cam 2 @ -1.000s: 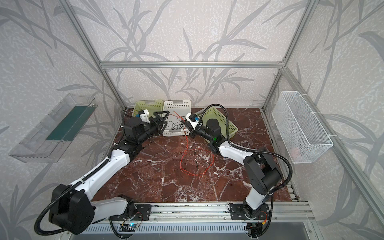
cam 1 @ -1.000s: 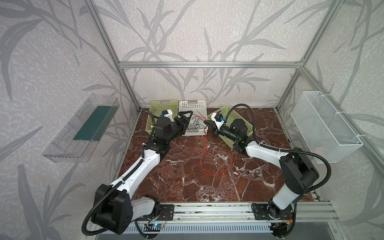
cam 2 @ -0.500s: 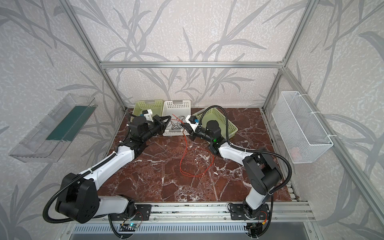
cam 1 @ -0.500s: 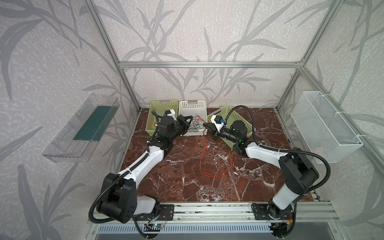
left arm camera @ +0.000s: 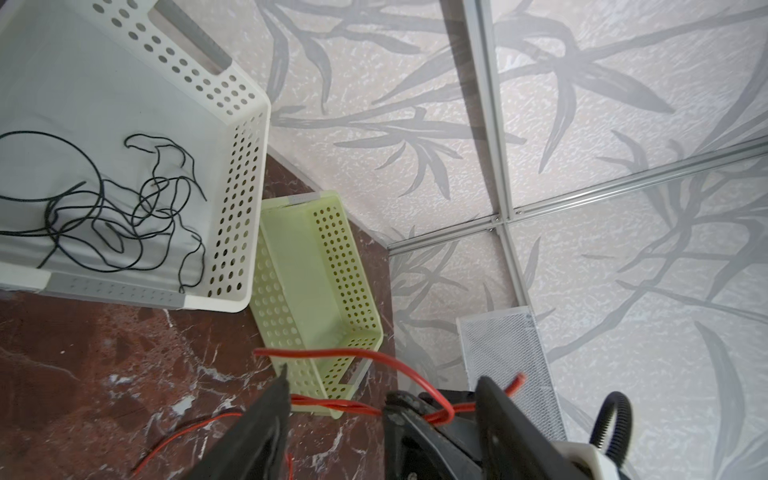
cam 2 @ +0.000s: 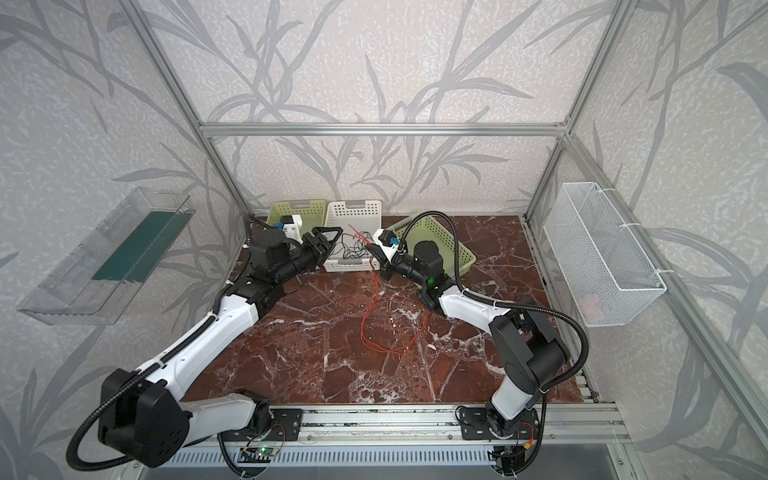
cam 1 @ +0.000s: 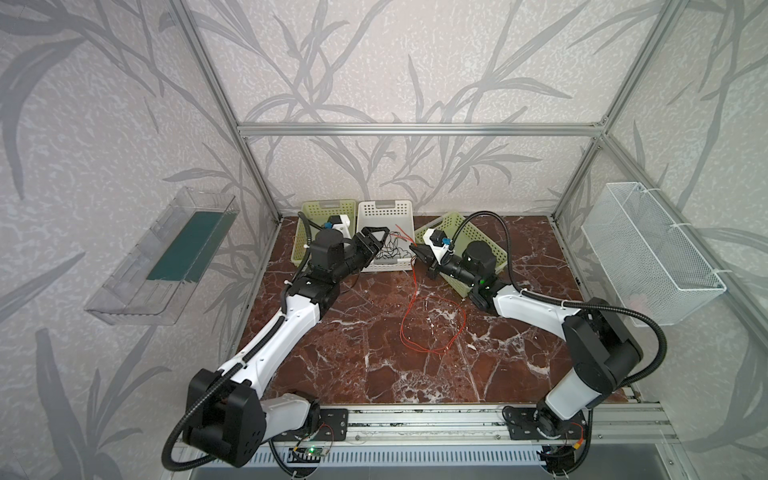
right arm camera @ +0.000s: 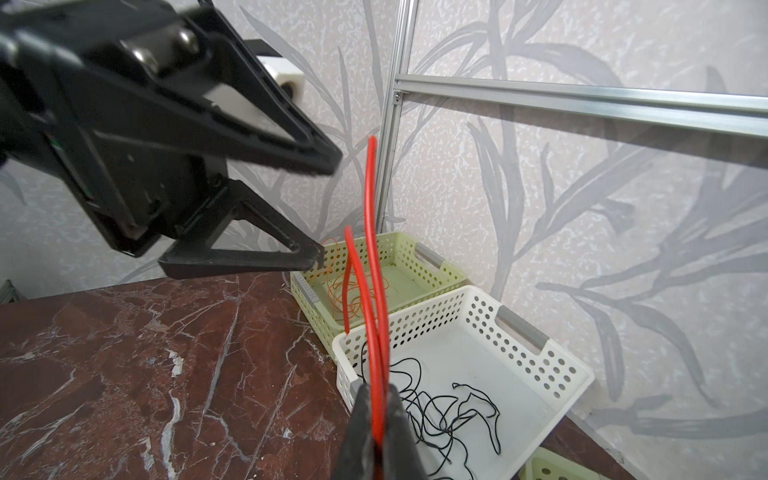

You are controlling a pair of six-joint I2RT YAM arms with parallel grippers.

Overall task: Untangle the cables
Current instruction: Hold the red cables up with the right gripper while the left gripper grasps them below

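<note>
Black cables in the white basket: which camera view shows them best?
The left wrist view: the black cables lie close, unobstructed, on the white basket's floor. The right wrist view shows them partly behind the red cable and right gripper. Both top views show only a tiny tangle.

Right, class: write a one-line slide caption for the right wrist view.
Right gripper shut on the red cable beside the white basket of black cables, left gripper open opposite.
</note>
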